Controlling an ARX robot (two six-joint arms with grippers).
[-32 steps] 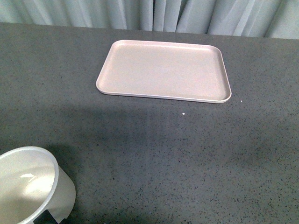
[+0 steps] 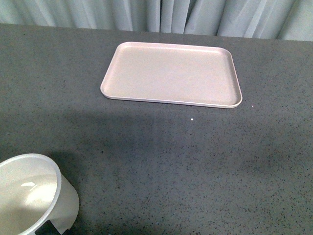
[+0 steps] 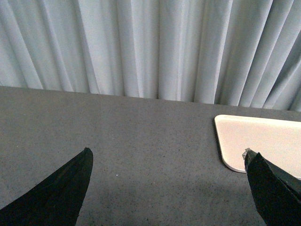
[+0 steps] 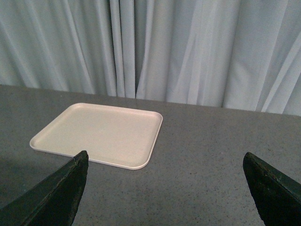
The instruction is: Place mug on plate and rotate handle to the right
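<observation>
The white mug (image 2: pixel 34 196) stands upright at the near left corner of the front view, partly cut off by the frame; a bit of a black gripper (image 2: pixel 47 228) shows at its base edge. The pale pink plate (image 2: pixel 172 74) lies empty at the far middle of the grey table. No more of either arm shows in the front view. My left gripper (image 3: pixel 167 157) is open above bare table, with a corner of the plate (image 3: pixel 263 139) beside one finger. My right gripper (image 4: pixel 164 162) is open too, with the plate (image 4: pixel 101 134) beyond it.
A pale grey curtain (image 2: pixel 161 14) hangs along the table's far edge. The dark speckled tabletop (image 2: pixel 186 161) stretches between mug and plate. Two tiny white specks (image 2: pixel 192 119) lie near the plate's front edge.
</observation>
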